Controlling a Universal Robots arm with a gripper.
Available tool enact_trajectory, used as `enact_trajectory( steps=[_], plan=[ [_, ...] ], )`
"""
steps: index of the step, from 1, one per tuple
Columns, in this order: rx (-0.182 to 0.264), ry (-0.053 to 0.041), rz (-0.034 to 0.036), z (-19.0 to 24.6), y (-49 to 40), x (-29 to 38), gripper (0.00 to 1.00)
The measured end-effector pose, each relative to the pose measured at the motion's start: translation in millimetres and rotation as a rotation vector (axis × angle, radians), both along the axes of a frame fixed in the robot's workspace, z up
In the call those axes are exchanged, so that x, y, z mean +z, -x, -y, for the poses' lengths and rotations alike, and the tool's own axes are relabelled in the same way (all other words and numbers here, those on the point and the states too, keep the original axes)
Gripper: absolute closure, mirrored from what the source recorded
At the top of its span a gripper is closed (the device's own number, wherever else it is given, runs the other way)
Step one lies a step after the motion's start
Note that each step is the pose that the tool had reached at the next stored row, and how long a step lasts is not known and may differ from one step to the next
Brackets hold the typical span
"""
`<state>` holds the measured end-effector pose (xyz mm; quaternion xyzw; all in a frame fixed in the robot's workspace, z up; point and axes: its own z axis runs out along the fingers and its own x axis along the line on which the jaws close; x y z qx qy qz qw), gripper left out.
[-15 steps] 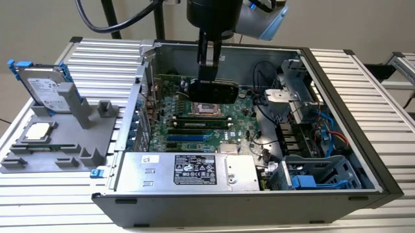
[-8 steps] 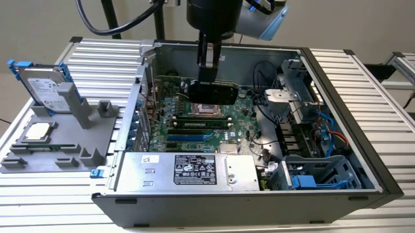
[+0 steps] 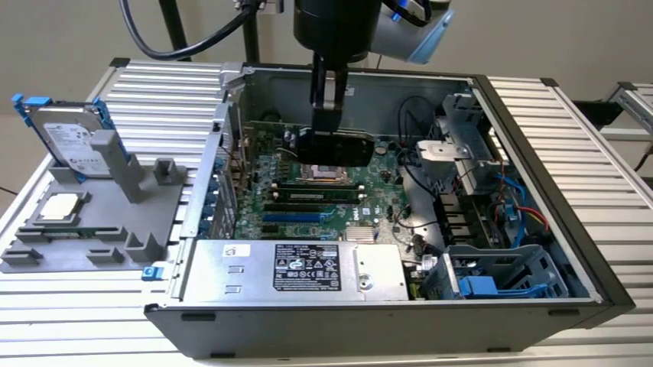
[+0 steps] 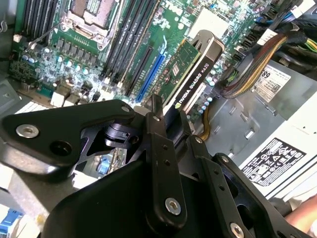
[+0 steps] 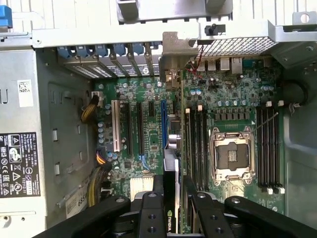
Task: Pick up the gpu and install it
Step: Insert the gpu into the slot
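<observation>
We see the gripper (image 3: pixel 329 136) clamped on the gpu (image 3: pixel 337 147), holding it edge-down above the motherboard (image 3: pixel 306 200), apparently to meet a slot (image 5: pixel 163 124).

We see the arm (image 3: pixel 337 23) cut off at the exterior view's top edge, the gpu (image 5: pixel 171 198) half hidden between the gripper (image 5: pixel 171 210) links, the stand (image 3: pixel 61 252) clipped at the exterior view's left edge.

You can see white lettering along the black edge of the gpu (image 4: pixel 192 87) and a densely printed black label (image 3: pixel 312 269) on the power supply (image 3: pixel 383 275).
</observation>
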<state>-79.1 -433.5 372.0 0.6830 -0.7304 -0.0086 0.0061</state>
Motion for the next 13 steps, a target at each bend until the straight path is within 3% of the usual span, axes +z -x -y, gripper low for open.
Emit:
enact_trajectory(
  steps=[13],
  plan=[
    [0.0, 0.0004, 0.0, -0.1, 0.0, -5.2, 1.0]
  ],
)
